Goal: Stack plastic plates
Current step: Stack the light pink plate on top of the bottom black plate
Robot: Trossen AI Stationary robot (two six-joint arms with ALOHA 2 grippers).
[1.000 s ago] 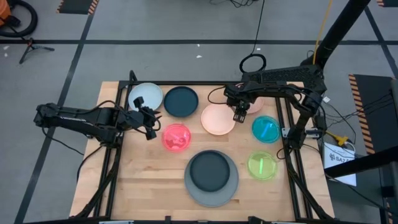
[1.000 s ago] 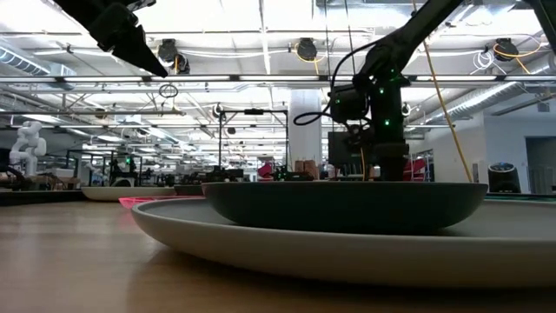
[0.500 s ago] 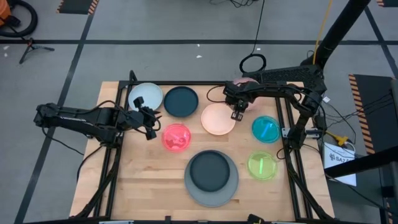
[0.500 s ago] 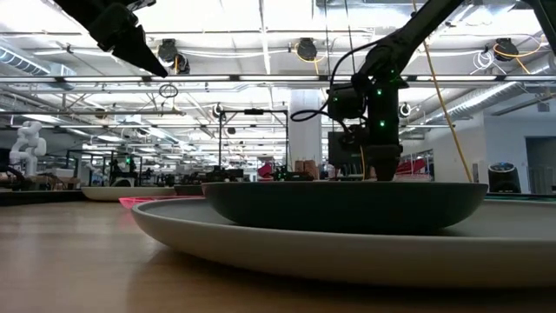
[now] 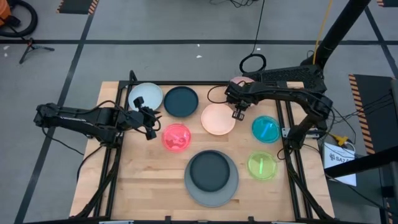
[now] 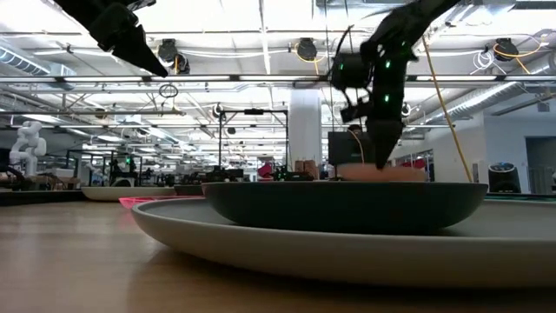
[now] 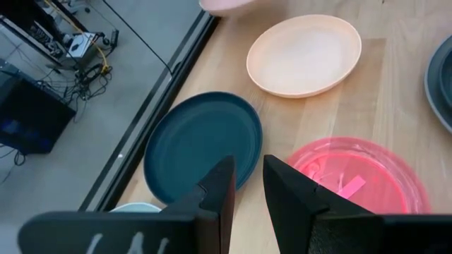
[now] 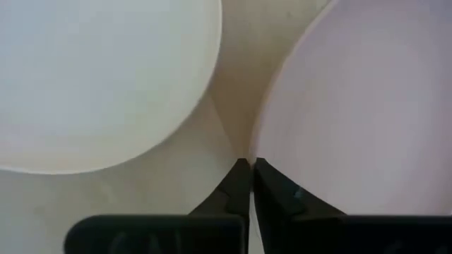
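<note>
Change: your right gripper [image 5: 237, 114] is lifting the pink plate [image 8: 367, 106], now tilting.
Right jaws: pinching its rim (beside the cream plate [image 5: 218, 119]).
Left gripper [image 7: 246, 185]: hovering, jaws slightly parted, holding nothing.

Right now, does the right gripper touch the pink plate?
Touching. In the right wrist view the right gripper has its fingers pinched on the rim of the pink plate, with the cream plate lying apart beside it.
</note>
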